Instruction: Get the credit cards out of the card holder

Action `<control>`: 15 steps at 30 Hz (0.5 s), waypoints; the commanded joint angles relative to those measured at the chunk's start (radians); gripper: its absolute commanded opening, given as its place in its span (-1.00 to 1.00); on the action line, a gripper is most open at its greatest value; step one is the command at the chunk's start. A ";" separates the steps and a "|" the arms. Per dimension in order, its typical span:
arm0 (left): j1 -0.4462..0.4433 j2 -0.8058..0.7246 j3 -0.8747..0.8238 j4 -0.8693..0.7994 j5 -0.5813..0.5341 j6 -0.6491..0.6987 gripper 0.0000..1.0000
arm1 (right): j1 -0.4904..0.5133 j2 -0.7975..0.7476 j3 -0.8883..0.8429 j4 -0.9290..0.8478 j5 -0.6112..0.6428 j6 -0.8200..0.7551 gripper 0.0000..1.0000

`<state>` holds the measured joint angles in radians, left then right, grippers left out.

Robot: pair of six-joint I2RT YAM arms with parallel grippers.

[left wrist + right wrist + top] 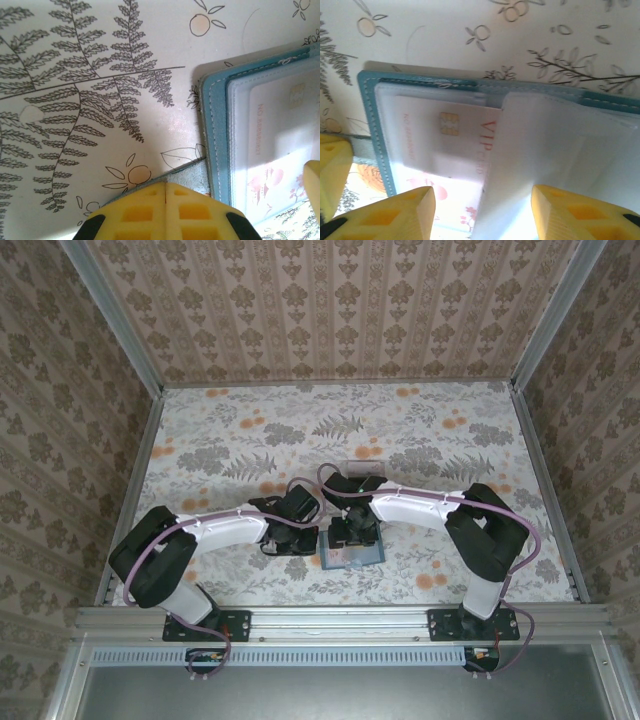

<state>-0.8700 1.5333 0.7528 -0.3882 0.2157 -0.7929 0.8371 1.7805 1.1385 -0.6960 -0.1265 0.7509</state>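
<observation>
Floral-print table (250,440), patterned walls around. Teal card holder (352,556) lies open toward 6 o'clock from table centre. Pale credit card (445,135) with chip sits inside clear sleeve. Left gripper (165,197) clenched on holder's strap, just beside holder's 9 o'clock edge. Right gripper (482,195) over holder, jaws apart, grasping nothing.

**Enclosure: papered walls, printed surface**

Three walls (340,300), left, back and right, in beige damask-stripe paper. Surface (250,430) covered in a pale print of grey ferns and orange fruit. Aluminium rails (340,618) along the near edge and up the corners. Light bright and even, shadows soft.
</observation>
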 commanded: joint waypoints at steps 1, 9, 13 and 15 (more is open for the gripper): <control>-0.005 0.001 -0.008 -0.023 0.004 0.000 -0.93 | 0.022 -0.022 0.030 -0.095 0.103 -0.009 0.13; -0.005 0.006 0.002 -0.029 0.002 0.006 -0.93 | 0.022 -0.068 0.026 -0.125 0.121 -0.001 -0.05; -0.006 0.007 0.003 -0.028 0.004 0.006 -0.93 | 0.022 -0.102 0.014 -0.121 0.111 0.001 -0.37; -0.005 0.008 0.002 -0.028 0.004 0.004 -0.93 | 0.022 -0.111 0.009 -0.122 0.111 0.001 -0.50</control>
<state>-0.8700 1.5333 0.7528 -0.3885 0.2157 -0.7929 0.8417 1.7126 1.1461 -0.7937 -0.0330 0.7532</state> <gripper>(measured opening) 0.046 0.266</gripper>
